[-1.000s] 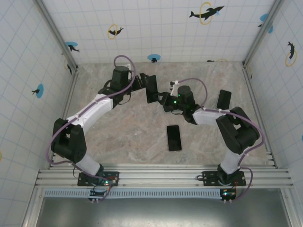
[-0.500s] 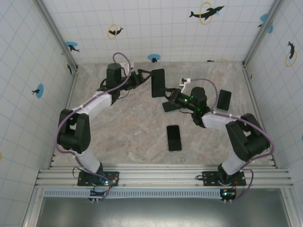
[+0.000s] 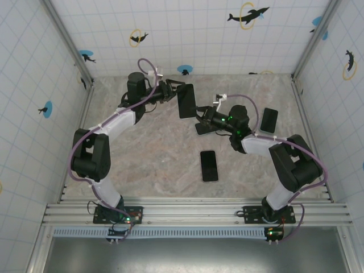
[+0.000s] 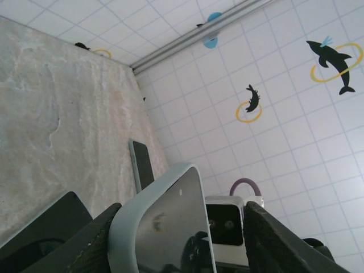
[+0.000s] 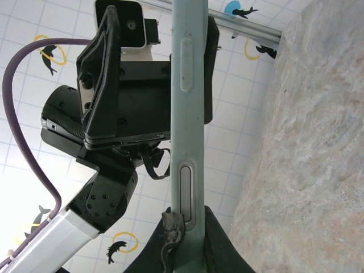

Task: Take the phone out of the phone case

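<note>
Phone sits in the phone case, aloft toward 12 o'clock; I see no separation yet. Right gripper pinches the case edge, and left gripper straddles it with jaws spread. By my read, extraction all remains.

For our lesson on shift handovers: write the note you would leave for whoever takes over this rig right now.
Left gripper: jaws either side of the phone in its pale case; grip unclear.
Right gripper: shut on the case's lower end, holding it above the table.
Done: phone and case raised between both arms.
To do: phone not yet out; pull it free of the case.
</note>
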Robot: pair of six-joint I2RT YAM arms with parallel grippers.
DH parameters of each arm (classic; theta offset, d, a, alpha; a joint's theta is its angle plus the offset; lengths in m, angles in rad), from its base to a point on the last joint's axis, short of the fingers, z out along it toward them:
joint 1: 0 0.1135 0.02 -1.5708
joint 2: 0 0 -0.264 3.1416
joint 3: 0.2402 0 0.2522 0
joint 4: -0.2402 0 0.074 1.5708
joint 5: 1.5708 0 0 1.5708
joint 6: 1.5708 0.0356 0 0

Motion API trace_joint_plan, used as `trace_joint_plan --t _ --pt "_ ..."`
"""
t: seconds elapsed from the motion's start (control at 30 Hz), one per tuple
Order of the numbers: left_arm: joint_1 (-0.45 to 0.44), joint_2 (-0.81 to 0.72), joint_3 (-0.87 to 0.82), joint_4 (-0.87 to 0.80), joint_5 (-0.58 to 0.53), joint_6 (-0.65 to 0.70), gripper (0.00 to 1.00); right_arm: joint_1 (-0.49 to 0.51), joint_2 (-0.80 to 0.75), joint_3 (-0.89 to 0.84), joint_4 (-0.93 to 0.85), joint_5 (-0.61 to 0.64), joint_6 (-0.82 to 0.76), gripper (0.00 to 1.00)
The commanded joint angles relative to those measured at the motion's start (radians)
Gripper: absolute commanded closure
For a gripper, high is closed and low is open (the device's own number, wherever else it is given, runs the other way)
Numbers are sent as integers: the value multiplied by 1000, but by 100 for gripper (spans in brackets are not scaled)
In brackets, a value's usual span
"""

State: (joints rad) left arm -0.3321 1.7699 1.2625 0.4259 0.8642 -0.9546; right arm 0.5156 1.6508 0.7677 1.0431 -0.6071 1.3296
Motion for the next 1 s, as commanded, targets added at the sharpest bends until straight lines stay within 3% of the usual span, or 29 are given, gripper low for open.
trace_joint_plan --t 0.0,0.1,0.23,0.37,0.53,0.6,0.8,0.97 --pt "-7 2 20 52 50 -37 49 -5 12 37 118 -17 43 100" --pt "-18 10 18 54 64 -47 58 -5 28 44 156 -23 78 100" --pt "-30 10 15 56 68 -53 61 -6 34 51 162 -24 93 100" --pt "-36 8 15 53 73 -53 72 -15 30 45 166 -16 105 100" --pt "-38 10 6 71 72 -77 92 -14 35 42 203 -22 122 99" --pt "-38 3 2 76 61 -82 94 -19 31 33 205 -23 122 92" --pt "-38 -19 -37 135 -39 -126 100 -23 2 -4 207 -4 85 56" --pt "-50 -45 -72 222 -177 -172 100 12 -63 -92 147 91 -30 45"
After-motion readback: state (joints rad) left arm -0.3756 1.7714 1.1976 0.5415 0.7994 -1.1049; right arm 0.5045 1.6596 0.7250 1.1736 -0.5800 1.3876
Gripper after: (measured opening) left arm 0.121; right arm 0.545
